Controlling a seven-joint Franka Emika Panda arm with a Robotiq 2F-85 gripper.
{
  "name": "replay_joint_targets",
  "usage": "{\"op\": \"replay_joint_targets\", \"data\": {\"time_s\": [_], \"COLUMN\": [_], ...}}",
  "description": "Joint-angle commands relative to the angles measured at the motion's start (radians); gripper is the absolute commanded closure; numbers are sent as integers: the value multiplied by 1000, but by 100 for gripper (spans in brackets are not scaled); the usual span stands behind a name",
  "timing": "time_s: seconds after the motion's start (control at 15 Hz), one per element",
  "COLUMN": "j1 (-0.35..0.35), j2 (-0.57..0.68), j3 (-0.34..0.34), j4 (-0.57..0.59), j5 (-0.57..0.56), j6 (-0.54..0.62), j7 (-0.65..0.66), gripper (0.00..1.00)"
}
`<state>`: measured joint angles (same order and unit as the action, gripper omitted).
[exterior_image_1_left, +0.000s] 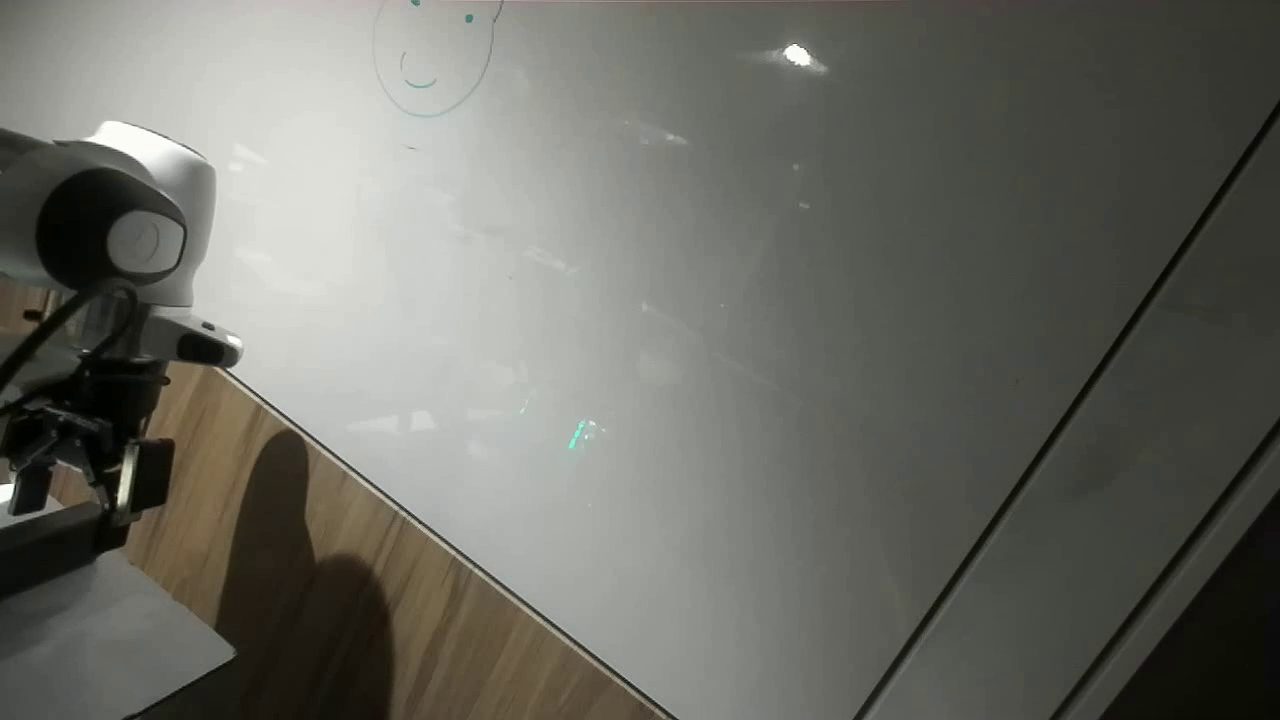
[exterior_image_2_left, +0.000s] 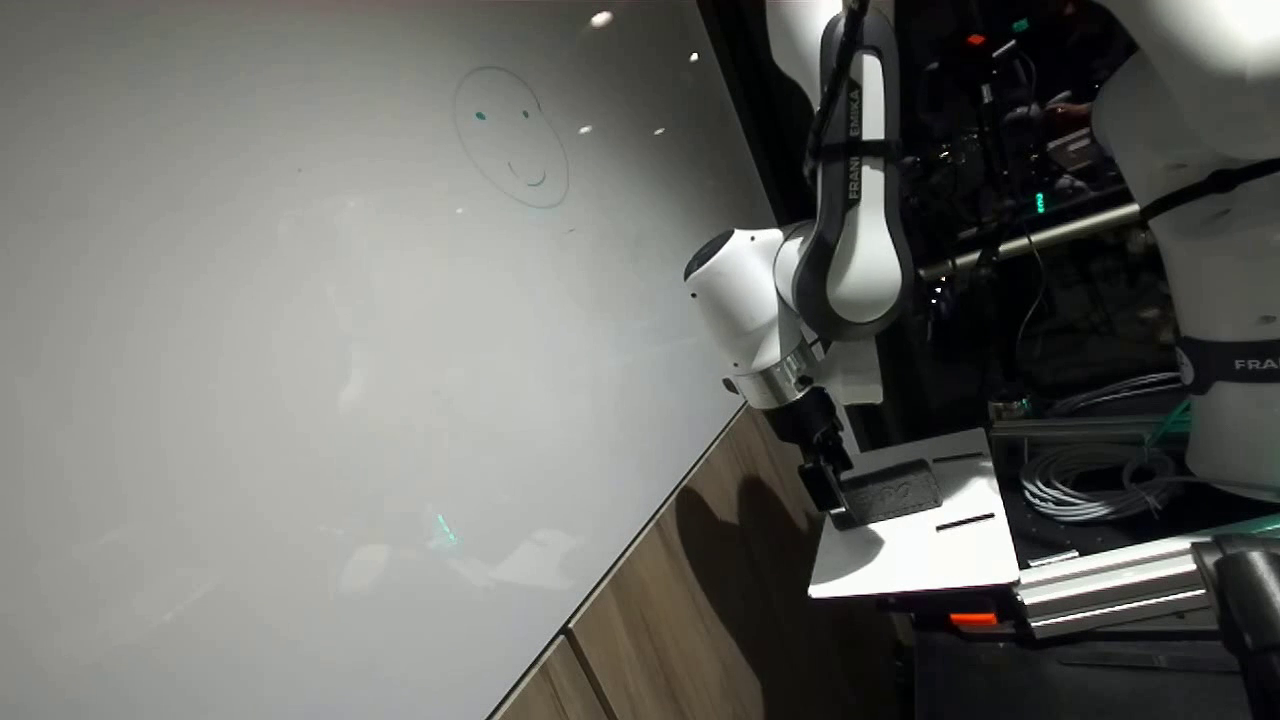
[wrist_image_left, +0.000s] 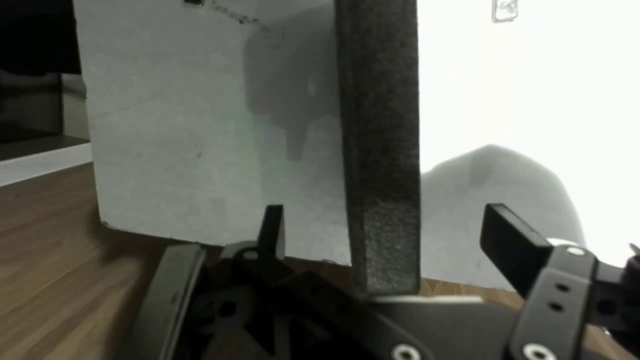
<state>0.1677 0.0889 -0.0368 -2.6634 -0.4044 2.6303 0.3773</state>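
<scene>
Whiteboard (exterior_image_2_left: 250, 350): glossy and pale, the great backdrop in both exterior views, speckled with lamp glints and faint reflections.
Smiling face (exterior_image_2_left: 510, 137): drawn in thin line high on the whiteboard, with two green dots for eyes and a short curved mouth.
Wood panel (exterior_image_2_left: 640, 605): brown and grained, meeting the whiteboard along a slanting edge; two rounded shadows fall across it in both exterior views.
Robot arm (exterior_image_2_left: 740, 300): white with black trim, bending down so that its wrist hangs over the end of the platform.
White platform (exterior_image_2_left: 960, 560): flat, cut with dark slots (exterior_image_2_left: 965, 522), and bearing the block; in the wrist view, soft shadows lie on it to either side of the block.
Dark block (wrist_image_left: 382, 125): long and narrow from above, resting on the platform; one end reaches the platform's edge, between the jaws. Its face carries raised marks, too small for me to read.
Jaws: spread wide, one on each side of the block's end, with a visible gap left and right; they have hold of nothing. Whether the black pads (wrist_image_left: 515, 250) are level with the block's top, I cannot tell.
Metal rail (exterior_image_2_left: 1110, 585): silvery, just beside the platform.
Cable coil (exterior_image_2_left: 1075, 510): pale grey loops near the rail.
</scene>
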Motion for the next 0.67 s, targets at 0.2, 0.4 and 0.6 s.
{"op": "replay_joint_targets", "data": {"time_s": [0.2,0.4,0.6], "j1": [-40,-77,-108], "j2": [-139,-157,-154], "j3": [50,52,51], "j4": [1,10,14], "j5": [-66,-70,-56], "j6": [-136,-150,-148], "j7": [50,36,27], "gripper": [0,0,0]}}
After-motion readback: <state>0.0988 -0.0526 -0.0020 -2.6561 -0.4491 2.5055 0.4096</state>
